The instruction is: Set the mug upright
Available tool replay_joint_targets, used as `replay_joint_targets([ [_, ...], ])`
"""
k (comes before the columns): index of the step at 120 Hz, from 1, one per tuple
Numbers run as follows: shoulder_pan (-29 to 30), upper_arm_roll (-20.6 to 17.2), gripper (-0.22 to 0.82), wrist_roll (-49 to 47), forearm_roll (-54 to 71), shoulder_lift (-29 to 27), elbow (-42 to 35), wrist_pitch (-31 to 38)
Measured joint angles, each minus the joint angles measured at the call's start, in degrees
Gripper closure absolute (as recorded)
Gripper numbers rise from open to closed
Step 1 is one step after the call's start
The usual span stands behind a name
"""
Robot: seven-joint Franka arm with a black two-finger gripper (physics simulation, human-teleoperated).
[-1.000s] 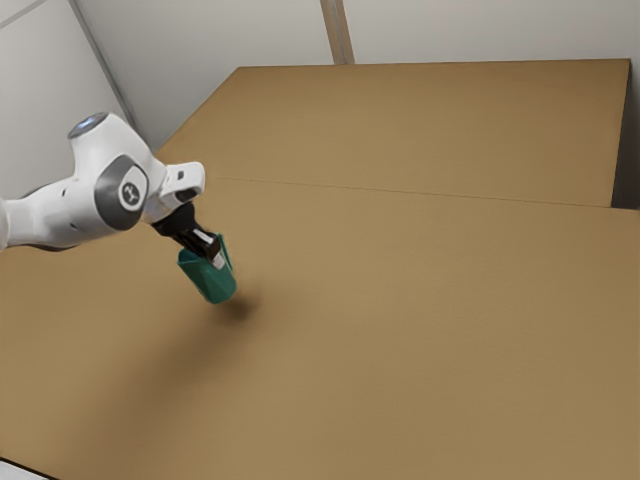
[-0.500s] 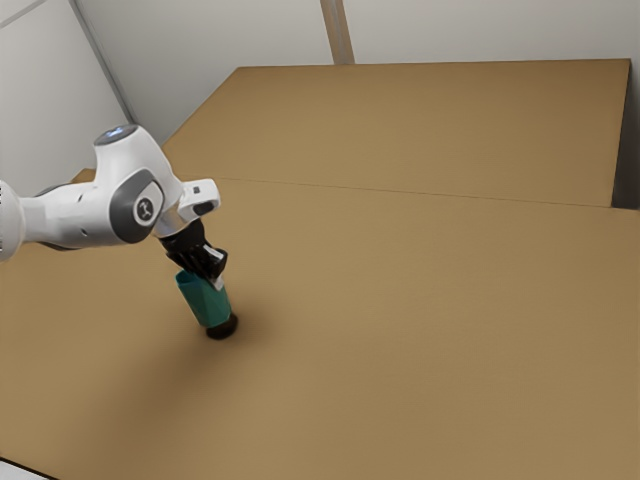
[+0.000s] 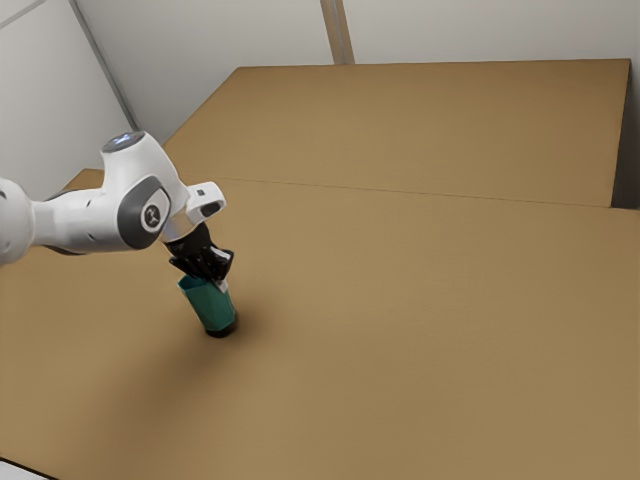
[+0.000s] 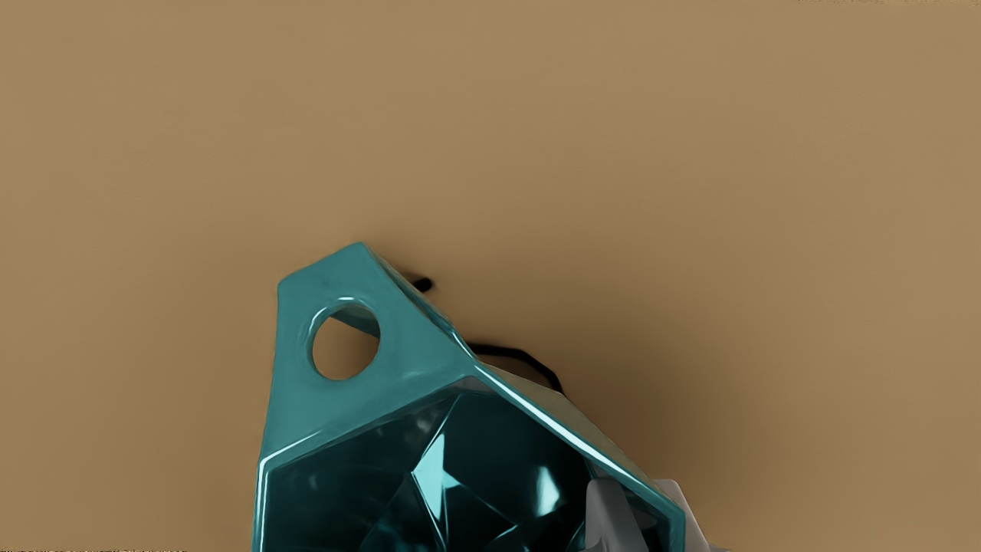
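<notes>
The 2 fingers (image 4: 613, 517) pinch the teal mug (image 3: 208, 306) by its wall, 1 inside, 1 outside; it leans, left of centre in the exterior view, base close to the desk (image 3: 400, 330); probably light, stiff, slick; rim hold suits, might pivot.

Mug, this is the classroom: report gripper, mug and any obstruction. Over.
Gripper shut on mug's wall. Mug mouth up, flat seating on table unconfirmed. One finger inside mug, to clear before withdrawal.
</notes>
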Motion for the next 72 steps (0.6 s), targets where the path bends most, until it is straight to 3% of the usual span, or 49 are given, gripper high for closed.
replay_joint_targets([
  [41,0.2,-0.1,0.77,-2.9,0.0,0.5,0.0,-0.2],
  [56,0.1,0.0,0.67,-3.3,-0.4,0.5,0.0,-0.6],
  [72,0.1,0.0,0.45,-3.9,-1.2,-0.2,0.4,-2.2],
])
